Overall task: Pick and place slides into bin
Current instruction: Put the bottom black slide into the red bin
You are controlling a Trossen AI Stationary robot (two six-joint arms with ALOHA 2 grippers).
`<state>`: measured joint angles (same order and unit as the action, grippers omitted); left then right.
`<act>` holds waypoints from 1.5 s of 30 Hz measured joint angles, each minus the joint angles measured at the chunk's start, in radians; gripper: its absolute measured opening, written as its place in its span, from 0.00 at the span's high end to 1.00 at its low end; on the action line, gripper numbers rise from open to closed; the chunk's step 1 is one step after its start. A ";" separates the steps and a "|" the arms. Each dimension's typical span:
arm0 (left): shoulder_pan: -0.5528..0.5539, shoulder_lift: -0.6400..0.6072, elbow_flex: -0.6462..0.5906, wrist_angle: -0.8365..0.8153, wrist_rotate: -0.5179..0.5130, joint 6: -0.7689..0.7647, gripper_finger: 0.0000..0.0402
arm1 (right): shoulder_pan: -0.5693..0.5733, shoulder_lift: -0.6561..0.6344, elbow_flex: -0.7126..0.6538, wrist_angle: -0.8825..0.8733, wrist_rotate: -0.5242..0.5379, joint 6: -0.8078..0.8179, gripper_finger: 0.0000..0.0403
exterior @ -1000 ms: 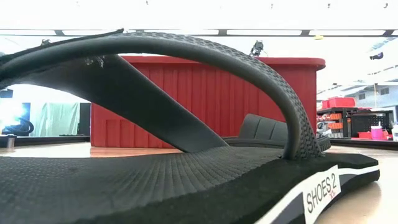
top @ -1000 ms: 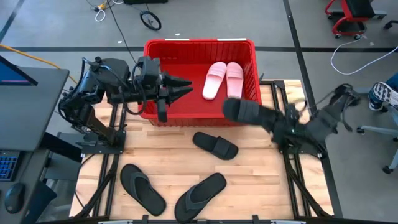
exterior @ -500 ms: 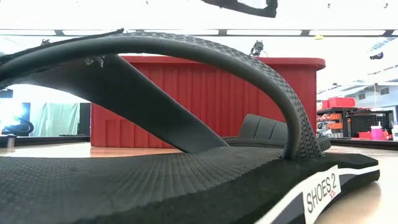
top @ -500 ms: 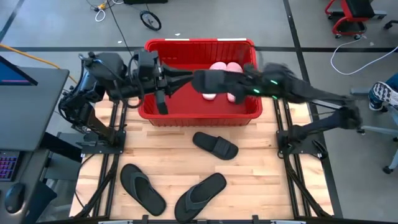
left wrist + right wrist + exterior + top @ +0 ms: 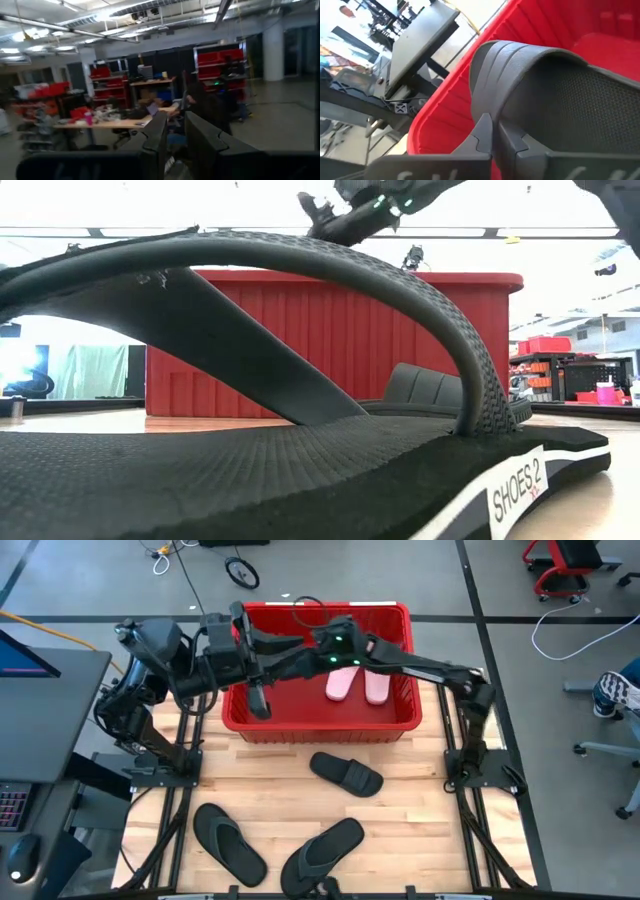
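My right gripper (image 5: pixel 310 645) reaches from the table's right across the red bin (image 5: pixel 405 715) and is shut on a black wide-strap slide (image 5: pixel 555 95), held in the air over the bin's left part. It also shows at the top of the low view (image 5: pixel 340 210). My left gripper (image 5: pixel 285 652) hovers level over the bin's left side, close to the right one, its fingers (image 5: pixel 160 140) a narrow gap apart and empty. Two pale pink slides (image 5: pixel 358 680) lie in the bin. A black slide (image 5: pixel 347 773) and two black flip-flops (image 5: pixel 228 840) (image 5: pixel 322 852) lie on the table. My right gripper pinches the black slide between its two fingers (image 5: pixel 482 132) at the slide's edge, just below the ribbed strap (image 5: pixel 495 112). The slide is lifted clear above the bin, tilted, with its textured footbed (image 5: pixel 585 105) in view.
The bin's left wall (image 5: pixel 440 120) lies right under the held slide. One flip-flop (image 5: pixel 250 460) fills the low view in front of the bin (image 5: pixel 340 330). Bare wooden table (image 5: pixel 440 830) lies at the near right. Both arms cross over the bin's left half.
My right gripper has swung from the table's right edge over the bin toward its left side, carrying the black slide lifted clear. My left gripper has drifted a little toward the far edge above the bin's left wall.
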<state>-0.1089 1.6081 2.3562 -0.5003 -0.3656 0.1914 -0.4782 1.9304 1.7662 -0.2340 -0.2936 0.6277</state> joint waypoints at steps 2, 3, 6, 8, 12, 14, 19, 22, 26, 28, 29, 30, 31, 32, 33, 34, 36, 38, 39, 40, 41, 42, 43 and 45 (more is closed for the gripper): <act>0.000 0.000 0.000 -0.002 -0.020 0.038 0.83 | -0.001 0.063 0.049 -0.001 -0.036 0.007 0.98; 0.000 0.000 0.000 -0.005 -0.031 0.058 0.83 | 0.000 0.086 0.064 -0.001 -0.054 0.012 0.98; 0.000 0.000 0.000 -0.018 -0.089 0.091 0.83 | 0.006 0.128 0.077 -0.009 -0.098 0.032 0.98; 0.000 -0.003 0.000 -0.033 -0.133 0.107 0.82 | 0.014 0.134 0.075 -0.041 -0.110 0.034 0.98; 0.000 -0.022 0.000 -0.077 -0.195 0.130 0.83 | 0.026 0.106 0.075 -0.262 -0.076 -0.013 0.98; 0.000 -0.031 0.000 -0.093 -0.220 0.130 0.84 | 0.033 0.078 0.074 -0.382 -0.021 -0.055 0.98; 0.000 -0.041 0.000 -0.104 -0.222 0.128 0.86 | 0.045 -0.009 0.074 -0.618 0.021 -0.087 0.98; 0.000 -0.046 0.000 -0.103 -0.223 0.127 0.87 | 0.051 -0.058 0.074 -0.696 0.051 -0.101 0.98; 0.000 -0.047 0.000 -0.109 -0.223 0.127 0.86 | 0.040 -0.128 0.074 -0.707 0.099 -0.108 0.98; 0.000 -0.047 0.000 -0.117 -0.223 0.127 0.86 | 0.032 -0.158 0.074 -0.704 0.117 -0.108 0.98; 0.000 -0.047 0.000 -0.124 -0.223 0.130 0.87 | 0.027 -0.174 0.074 -0.704 0.120 -0.106 0.98; 0.000 -0.047 0.000 -0.132 -0.224 0.133 0.87 | 0.023 -0.190 0.074 -0.705 0.121 -0.099 0.98; 0.000 -0.047 0.000 -0.141 -0.230 0.132 0.87 | 0.021 -0.205 0.074 -0.705 0.122 -0.093 0.98; 0.000 -0.047 0.000 -0.156 -0.246 0.124 0.88 | 0.021 -0.221 0.074 -0.705 0.124 -0.088 0.98; 0.000 -0.047 0.000 -0.171 -0.273 0.096 0.88 | 0.021 -0.237 0.074 -0.704 0.131 -0.086 0.98; 0.000 -0.047 0.000 -0.189 -0.305 0.052 0.88 | 0.021 -0.255 0.074 -0.704 0.140 -0.083 0.98; 0.001 -0.047 0.000 -0.246 -0.361 -0.046 0.87 | 0.020 -0.291 0.073 -0.693 0.164 -0.081 0.98; 0.014 -0.046 0.000 -0.322 -0.376 -0.124 0.86 | 0.016 -0.330 0.072 -0.657 0.185 -0.078 0.98; 0.022 -0.043 0.000 -0.363 -0.376 -0.158 0.85 | 0.015 -0.351 0.072 -0.630 0.189 -0.075 0.99; 0.031 -0.040 0.000 -0.407 -0.377 -0.195 0.83 | 0.015 -0.371 0.072 -0.603 0.192 -0.071 0.99; 0.043 -0.037 0.000 -0.451 -0.375 -0.228 0.82 | 0.015 -0.393 0.072 -0.574 0.192 -0.071 0.99; 0.058 -0.034 0.000 -0.492 -0.374 -0.263 0.80 | 0.015 -0.414 0.072 -0.543 0.192 -0.071 0.98; 0.073 -0.026 0.000 -0.525 -0.376 -0.301 0.78 | 0.016 -0.432 0.072 -0.515 0.191 -0.070 0.98; 0.109 -0.015 0.000 -0.577 -0.377 -0.369 0.73 | 0.020 -0.460 0.072 -0.462 0.185 -0.066 0.98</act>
<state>0.0001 1.5927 2.3558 -1.0777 -0.7426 -0.1774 -0.4579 1.4704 1.8381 -0.6962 -0.1082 0.5617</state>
